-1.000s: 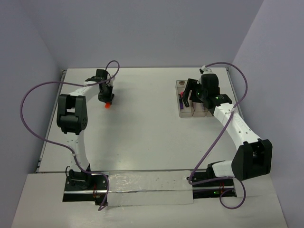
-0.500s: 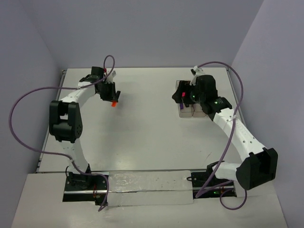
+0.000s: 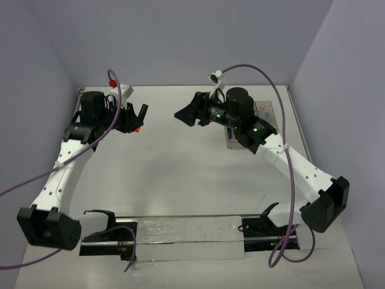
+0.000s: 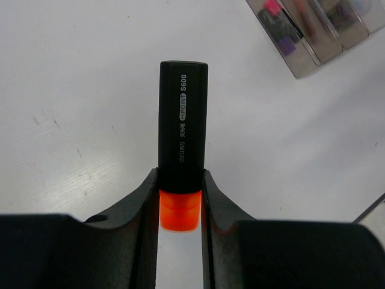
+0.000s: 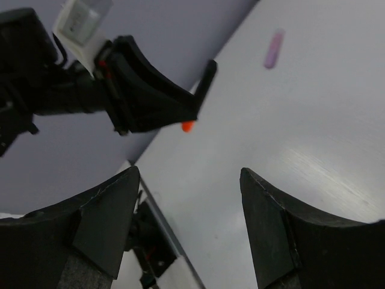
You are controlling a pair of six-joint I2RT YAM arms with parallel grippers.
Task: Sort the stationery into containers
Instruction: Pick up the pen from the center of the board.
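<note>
1. The table point(image 3: 180, 174) is the big white slab under everything. Both my arms are stretched out over its far half.
2. The containers point(image 4: 313, 42) are a row of clear bins at the far right. From above, my right arm covers most of them. My left wrist cam catches them in its top corner, with pink and purple bits already inside.
3. My right gripper point(image 5: 187, 180) is spread wide with nothing in it, out near the middle and facing the left one.
4. My left gripper point(image 4: 180, 180) is clamped on the orange highlighter point(image 4: 182, 132), held at the far left, well apart from the bins.
5. Handling-wise, I'd guess it's light, stiff plastic with a smooth barrel, so it could swivel. My fingers bite right where the black barrel meets the orange end, so most of it sticks out. A mid-barrel hold would probably be steadier, and it has to go into a narrow bin lengthwise.
6. Only the right wrist cam shows a pink stick point(image 5: 274, 49) lying on the table; I can't spot it from above. The barrel's lettering only shows on the left wrist cam.
</note>
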